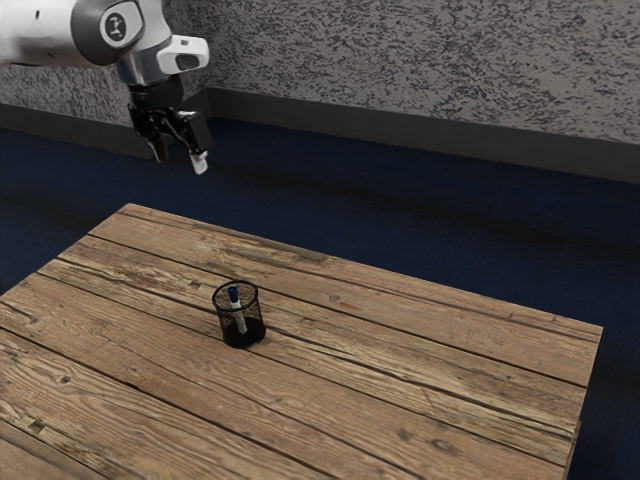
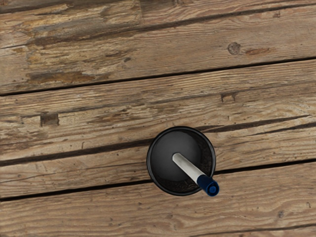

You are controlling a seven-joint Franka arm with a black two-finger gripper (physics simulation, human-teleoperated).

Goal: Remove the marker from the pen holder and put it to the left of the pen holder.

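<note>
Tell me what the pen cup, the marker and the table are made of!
The pen cup looks like black metal, maybe painted: its walls are mesh. The marker is probably smooth plastic, with a pale, even barrel and blue cap, but I can't be sure. The table looks like rough, worn wood, with grain, knots and cracks.

Exterior — high, wrist — overhead, closer, tabletop (image 1: pixel 420 345) shared

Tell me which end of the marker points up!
The blue end of the marker points up, near the rim of the pen holder. The other end is whitish and down inside.
</note>
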